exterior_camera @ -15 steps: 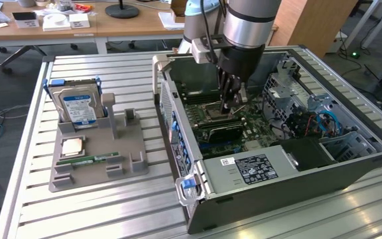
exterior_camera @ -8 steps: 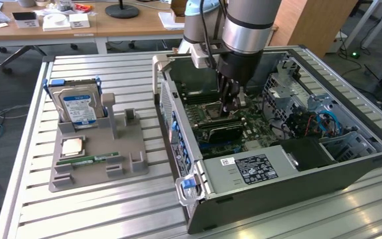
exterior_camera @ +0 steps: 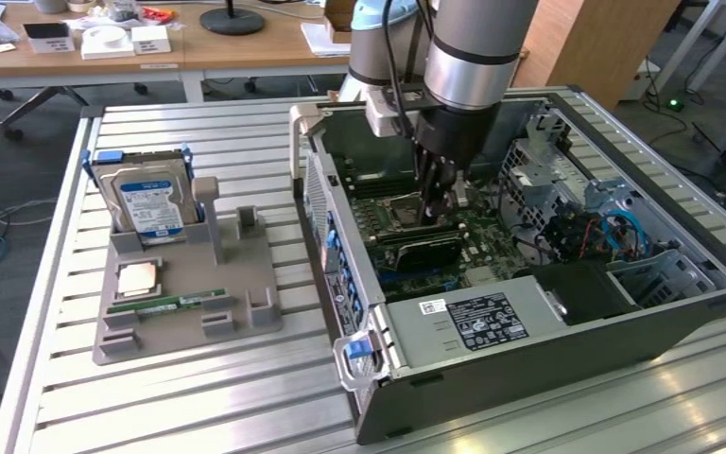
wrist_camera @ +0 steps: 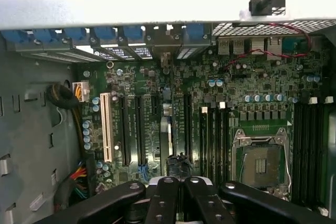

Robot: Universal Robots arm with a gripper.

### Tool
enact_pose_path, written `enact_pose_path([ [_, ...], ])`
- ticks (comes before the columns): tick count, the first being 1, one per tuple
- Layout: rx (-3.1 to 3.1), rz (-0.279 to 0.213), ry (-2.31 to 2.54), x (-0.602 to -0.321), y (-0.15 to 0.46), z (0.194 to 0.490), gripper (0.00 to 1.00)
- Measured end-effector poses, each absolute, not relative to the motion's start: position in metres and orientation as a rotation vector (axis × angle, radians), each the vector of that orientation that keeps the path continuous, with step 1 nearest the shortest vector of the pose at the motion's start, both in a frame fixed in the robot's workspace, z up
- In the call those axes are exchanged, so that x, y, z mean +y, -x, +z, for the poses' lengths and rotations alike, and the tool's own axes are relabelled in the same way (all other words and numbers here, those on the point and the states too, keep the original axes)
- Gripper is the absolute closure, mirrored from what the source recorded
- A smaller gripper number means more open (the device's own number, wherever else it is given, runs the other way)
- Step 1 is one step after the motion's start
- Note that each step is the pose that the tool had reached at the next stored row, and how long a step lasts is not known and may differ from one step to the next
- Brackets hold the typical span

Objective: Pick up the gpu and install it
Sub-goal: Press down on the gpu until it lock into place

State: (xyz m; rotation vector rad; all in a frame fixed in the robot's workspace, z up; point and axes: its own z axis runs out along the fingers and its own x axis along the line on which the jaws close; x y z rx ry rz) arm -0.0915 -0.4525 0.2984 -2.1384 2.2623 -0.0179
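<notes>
The gpu (exterior_camera: 416, 248) stands on its edge inside the open computer case (exterior_camera: 665, 312), a little below the middle of the exterior view. It sits across the green motherboard (exterior_camera: 490, 251), just below the dark fingers of the gripper (exterior_camera: 437, 216). In the wrist view the same card (wrist_camera: 166, 142) appears as a thin vertical strip in the lower middle of the frame, standing in one of the long black slots, with the white slot (wrist_camera: 107, 127) to its left and the processor socket (wrist_camera: 261, 163) to its right.

The gripper (wrist_camera: 178, 181) has its fingers closed together, directly over the top edge of the card. The fingertips are at the card's edge, but I cannot tell if they pinch it or only press on it.

In the left part of the exterior view a grey holder (exterior_camera: 186, 303) lies on the slatted table (exterior_camera: 186, 407). It carries the silver hard drive with blue label (exterior_camera: 148, 200), a processor chip (exterior_camera: 136, 279) and a narrow green RAM stick (exterior_camera: 167, 305).
</notes>
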Motion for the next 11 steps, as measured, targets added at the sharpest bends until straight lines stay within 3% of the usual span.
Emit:
enact_pose_path([
  [11,2.261,-0.015,2.137,-0.4525,0.0915,0.2916,0.89],
])
